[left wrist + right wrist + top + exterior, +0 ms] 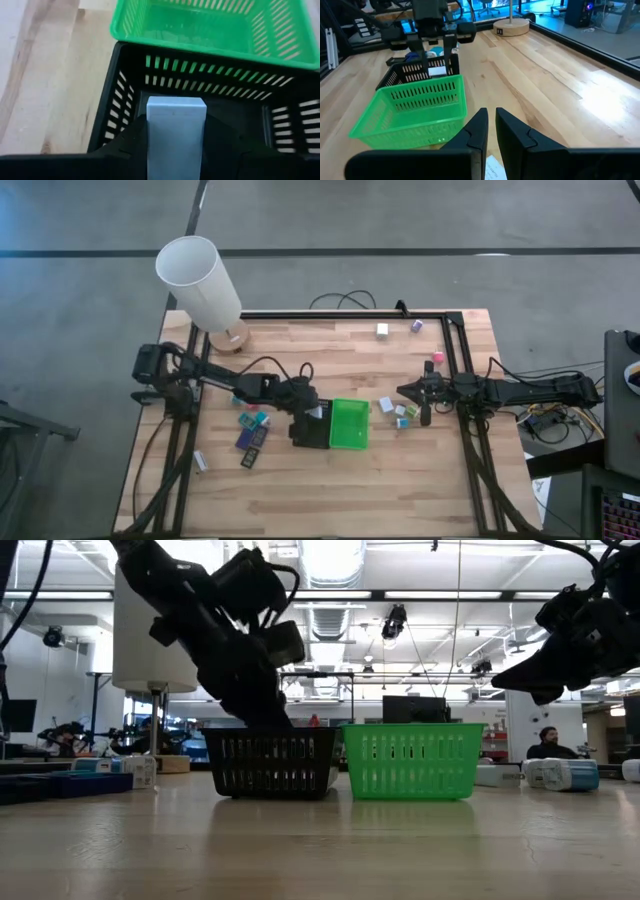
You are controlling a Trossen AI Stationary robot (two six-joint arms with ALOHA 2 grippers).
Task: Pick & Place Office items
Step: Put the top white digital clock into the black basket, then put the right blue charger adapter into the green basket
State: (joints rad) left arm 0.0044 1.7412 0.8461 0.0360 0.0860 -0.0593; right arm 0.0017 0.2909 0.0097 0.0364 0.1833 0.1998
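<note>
The left gripper [176, 150] pinches a pale blue-white block [176, 131] between its dark fingers [131, 145], held upright just above the open black basket [295, 125]; both wrist views show this grip, while from above the block shows as a small white patch. The black basket sits touching the green basket [350, 423], side by side near the table's middle. The right gripper [490, 131] hangs in the air beside the green basket, its fingers [476, 132] almost pressed together with only a thin slit between them and nothing in it; in the high view it hovers over a small cluster of white and teal blocks [400, 410]. More office items lie scattered: dark-blue rectangles [250, 448] and teal blocks left of the black basket, a white block [382, 329] and a purple block [416, 326] near the far edge. The light wooden table [400, 490] also bears a white lampshade [198, 280] on a round wooden base. The low view reveals a workshop behind, with ceiling lights and a seated person [545, 743].
</note>
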